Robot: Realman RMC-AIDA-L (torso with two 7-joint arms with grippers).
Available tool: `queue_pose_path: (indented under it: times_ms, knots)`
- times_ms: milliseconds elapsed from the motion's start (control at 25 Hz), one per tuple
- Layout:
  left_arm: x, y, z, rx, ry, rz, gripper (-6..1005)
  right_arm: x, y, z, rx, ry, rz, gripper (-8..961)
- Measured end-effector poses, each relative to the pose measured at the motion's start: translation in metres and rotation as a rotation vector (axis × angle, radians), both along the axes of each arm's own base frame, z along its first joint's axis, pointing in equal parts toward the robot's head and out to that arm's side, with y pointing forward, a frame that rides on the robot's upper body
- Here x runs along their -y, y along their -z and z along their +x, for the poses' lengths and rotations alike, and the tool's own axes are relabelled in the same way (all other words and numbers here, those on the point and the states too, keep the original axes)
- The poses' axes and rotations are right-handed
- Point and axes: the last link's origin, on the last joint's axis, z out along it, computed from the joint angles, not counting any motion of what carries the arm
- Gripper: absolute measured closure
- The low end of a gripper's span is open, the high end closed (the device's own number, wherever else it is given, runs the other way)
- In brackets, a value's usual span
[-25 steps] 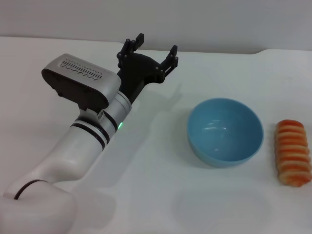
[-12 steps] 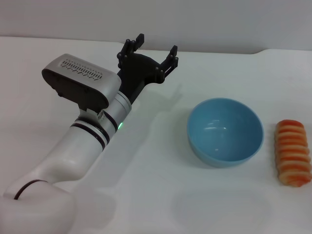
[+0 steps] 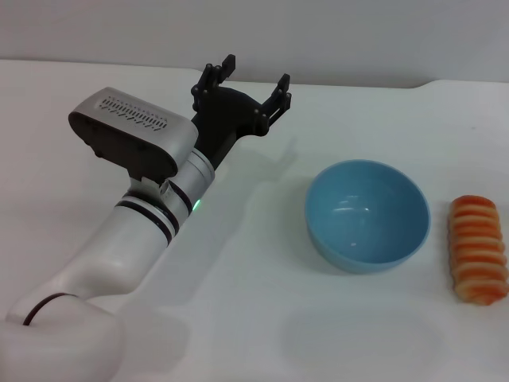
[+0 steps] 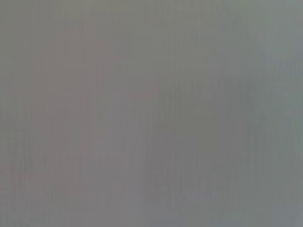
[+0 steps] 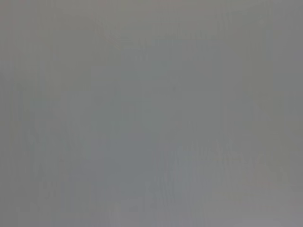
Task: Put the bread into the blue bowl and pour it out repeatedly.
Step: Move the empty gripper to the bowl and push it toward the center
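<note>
Left tool [image 3: 253, 79] wide open, empty, held over desk [image 3: 238, 263] far left of bowl [image 3: 367, 213]. Bread [image 3: 478, 249] on desk just right of bowl, bowl empty.

Lab bench, plain white table [image 3: 238, 302]

A white table [image 3: 262, 318] fills most of the head view, evenly lit with soft shadows. Along its far edge runs a pale grey wall [image 3: 334, 36]. Both wrist views show only blank grey, possibly wall.
</note>
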Motion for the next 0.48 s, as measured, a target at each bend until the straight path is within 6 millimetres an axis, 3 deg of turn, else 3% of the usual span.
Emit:
queue_pose_path:
  times_ms: [480]
  knots:
    - [-0.0001, 0.0006, -0.0005, -0.002, -0.004, -0.005, 170, 0.0006, 0.0011, -0.0002, -0.003, 0.001, -0.001, 315]
